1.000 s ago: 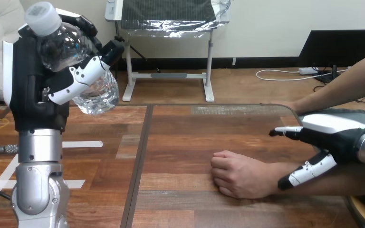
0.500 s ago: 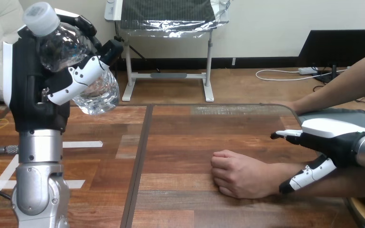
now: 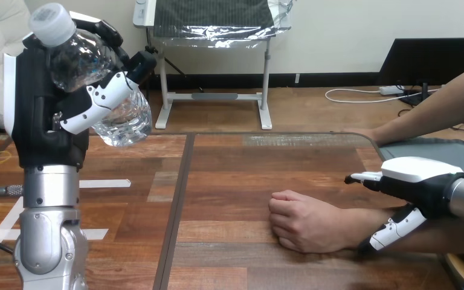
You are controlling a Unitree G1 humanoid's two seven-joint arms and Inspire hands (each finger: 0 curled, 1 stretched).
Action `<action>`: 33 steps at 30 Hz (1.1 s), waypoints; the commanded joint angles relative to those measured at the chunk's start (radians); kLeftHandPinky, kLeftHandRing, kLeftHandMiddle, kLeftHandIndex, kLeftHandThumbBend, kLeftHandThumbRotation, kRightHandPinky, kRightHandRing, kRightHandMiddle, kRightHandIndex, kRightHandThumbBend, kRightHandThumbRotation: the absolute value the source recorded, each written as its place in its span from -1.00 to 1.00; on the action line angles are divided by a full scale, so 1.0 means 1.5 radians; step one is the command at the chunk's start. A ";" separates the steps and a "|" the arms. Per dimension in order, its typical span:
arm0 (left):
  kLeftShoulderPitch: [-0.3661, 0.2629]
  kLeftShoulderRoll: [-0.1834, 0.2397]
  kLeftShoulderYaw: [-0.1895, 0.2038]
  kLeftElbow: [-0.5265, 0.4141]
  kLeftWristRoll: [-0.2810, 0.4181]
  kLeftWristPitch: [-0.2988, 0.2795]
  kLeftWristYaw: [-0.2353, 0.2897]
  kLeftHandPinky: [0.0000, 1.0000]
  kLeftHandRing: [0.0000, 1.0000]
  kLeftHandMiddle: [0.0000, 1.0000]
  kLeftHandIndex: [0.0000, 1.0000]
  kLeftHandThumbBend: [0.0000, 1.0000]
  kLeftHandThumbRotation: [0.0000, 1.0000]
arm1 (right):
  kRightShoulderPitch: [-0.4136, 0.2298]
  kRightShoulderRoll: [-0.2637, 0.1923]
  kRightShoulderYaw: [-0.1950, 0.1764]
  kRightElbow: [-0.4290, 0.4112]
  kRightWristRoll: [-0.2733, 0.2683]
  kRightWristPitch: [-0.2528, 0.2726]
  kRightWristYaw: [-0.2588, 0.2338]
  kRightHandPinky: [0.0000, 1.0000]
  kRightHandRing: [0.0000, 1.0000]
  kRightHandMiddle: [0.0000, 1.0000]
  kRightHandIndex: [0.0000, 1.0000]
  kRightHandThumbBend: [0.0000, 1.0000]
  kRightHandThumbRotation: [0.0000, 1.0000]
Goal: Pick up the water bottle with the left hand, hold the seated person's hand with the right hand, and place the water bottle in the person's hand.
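left robot hand (image 3: 36,115) clasps the water bottle (image 3: 78,57) aloft; right robot hand (image 3: 423,181), uncurled, flanks the person's wrist (image 3: 353,220).

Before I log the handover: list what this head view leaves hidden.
Head view: whether the right hand touches the person's wrist; the hand covers it.
Head view: middle of the water bottle, behind the left hand.
Head view: palm of the person's hand, facing the table.

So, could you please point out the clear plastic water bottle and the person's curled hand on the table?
Clear plastic water bottle (image 3: 128,122): head view, on its lower body.
Person's curled hand (image 3: 308,223): head view, on its back.
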 commanded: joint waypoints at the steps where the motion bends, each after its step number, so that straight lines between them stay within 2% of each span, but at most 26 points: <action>1: -0.028 0.001 0.005 -0.020 -0.012 -0.007 -0.003 -0.57 -0.46 -0.33 -0.22 0.18 -1.00 | -0.007 0.017 0.020 0.019 -0.006 0.017 -0.002 1.00 0.93 0.94 0.95 1.00 0.14; 4: -0.029 0.002 0.006 -0.018 -0.015 -0.010 -0.005 -0.57 -0.46 -0.33 -0.21 0.17 -1.00 | -0.004 0.018 0.025 0.021 -0.010 0.019 -0.006 0.99 0.91 0.92 0.93 1.00 0.06; 10: -0.030 0.001 0.007 -0.019 -0.021 -0.010 -0.007 -0.57 -0.46 -0.33 -0.22 0.17 -1.00 | -0.002 0.023 0.038 0.015 -0.022 0.055 0.009 0.98 0.91 0.92 0.92 1.00 -0.07; 20: -0.030 0.001 0.009 -0.020 -0.025 -0.006 -0.006 -0.58 -0.47 -0.33 -0.21 0.17 -1.00 | 0.005 0.035 0.048 0.027 -0.016 0.072 0.008 0.90 0.89 0.90 0.90 1.00 -0.24; 23: -0.030 0.002 0.009 -0.021 -0.027 -0.004 -0.007 -0.58 -0.47 -0.33 -0.21 0.16 -1.00 | 0.007 0.040 0.052 0.029 -0.017 0.085 0.013 0.83 0.88 0.89 0.89 1.00 -0.24; 30: -0.029 0.003 0.010 -0.022 -0.027 -0.005 -0.006 -0.58 -0.47 -0.33 -0.21 0.16 -1.00 | 0.016 0.048 0.063 0.018 -0.021 0.117 0.026 0.50 0.89 0.90 0.89 1.00 -0.06; 33: -0.030 0.002 0.010 -0.024 -0.032 -0.003 -0.008 -0.58 -0.47 -0.33 -0.21 0.16 -1.00 | 0.020 0.051 0.068 0.017 -0.023 0.123 0.026 0.45 0.89 0.90 0.89 1.00 -0.03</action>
